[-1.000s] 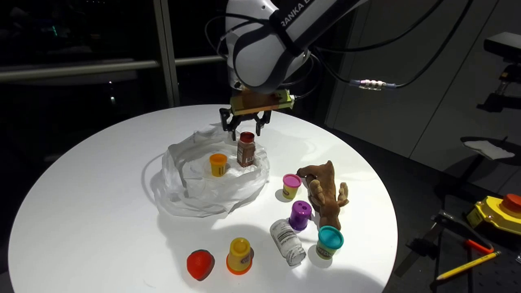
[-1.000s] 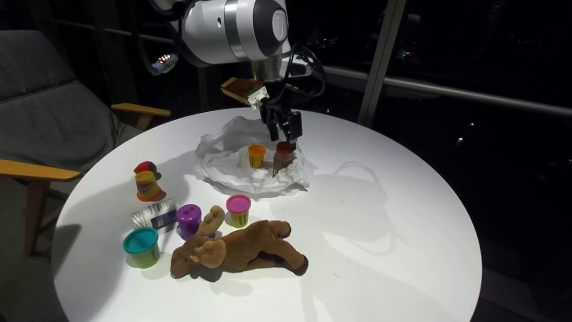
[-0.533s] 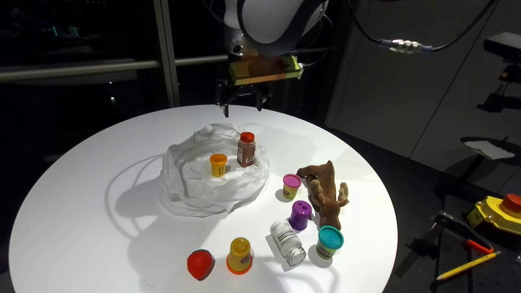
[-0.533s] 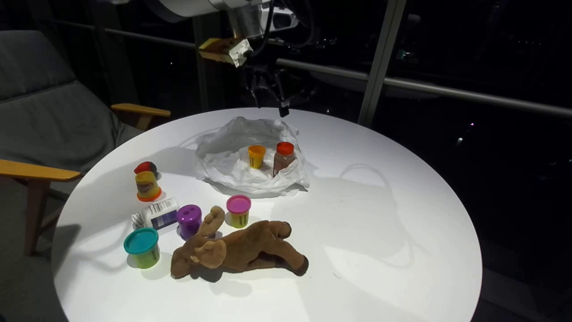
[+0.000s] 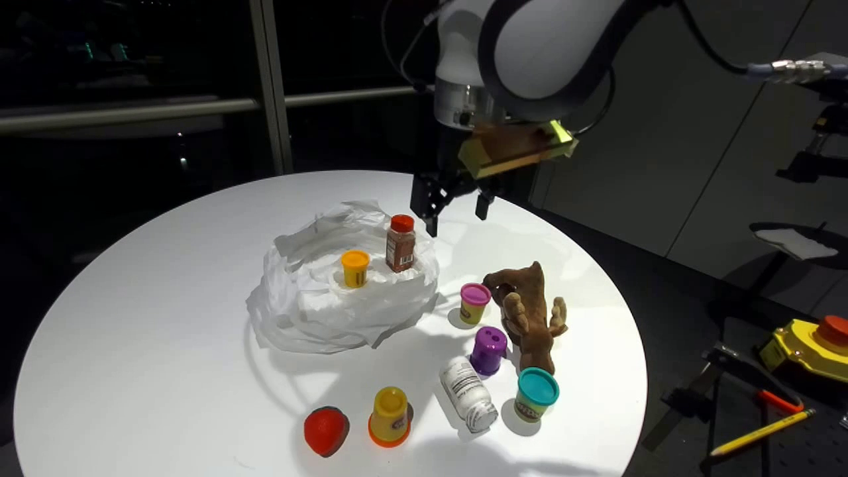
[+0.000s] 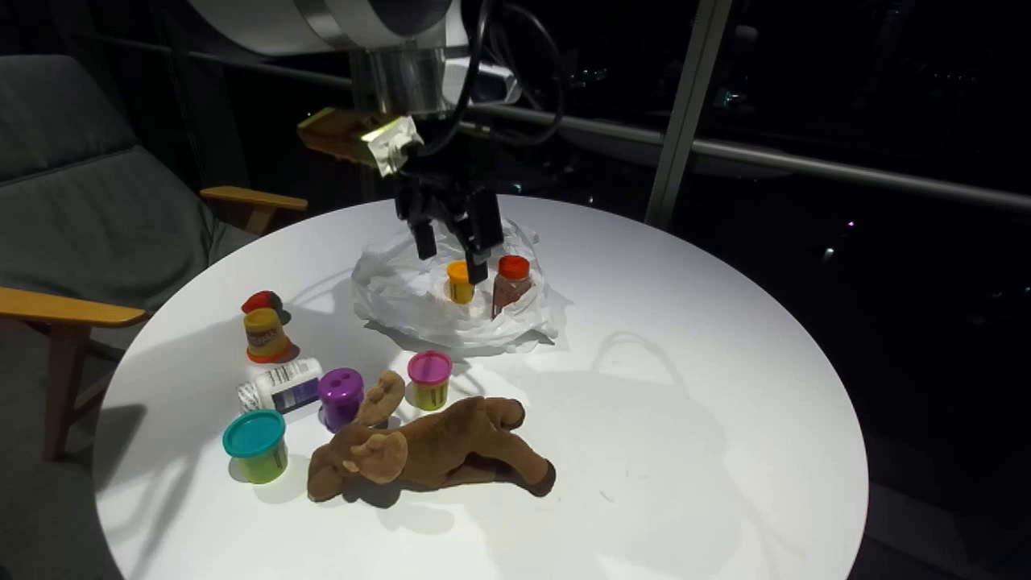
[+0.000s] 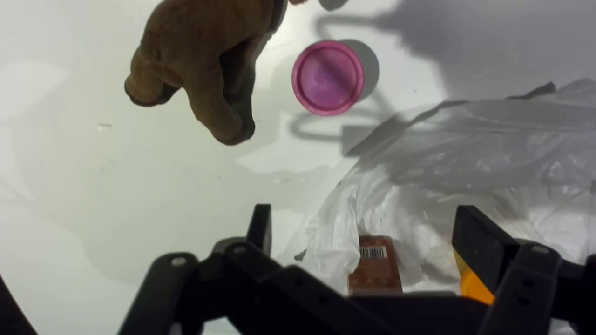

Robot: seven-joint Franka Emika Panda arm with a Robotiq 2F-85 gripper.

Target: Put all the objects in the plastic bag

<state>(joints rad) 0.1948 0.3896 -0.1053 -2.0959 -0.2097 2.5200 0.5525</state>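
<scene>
Wrinkled, translucent whitish plastic bag (image 5: pixel 341 324) spread on a round white table (image 5: pixel 146 298), orange-lidded yellow tub (image 5: pixel 355 270) and red-capped clear bottle (image 5: pixel 400 248) upright inside, brown plush antlered toy (image 6: pixel 451 447) outside, black two-fingered gripper (image 5: pixel 457 218) above the table, fingers (image 7: pixel 484 246) parted wide.

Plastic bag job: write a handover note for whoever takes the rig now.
Gripper: open, holding nothing, above the table.
Done: orange-lidded tub and red-lidded bottle stand in the plastic bag.
Left, all on the table outside it: red strawberry, upturned yellow tub, white bottle on its side, purple container, teal-lidded tub, pink-lidded tub, brown plush toy lying down.
</scene>
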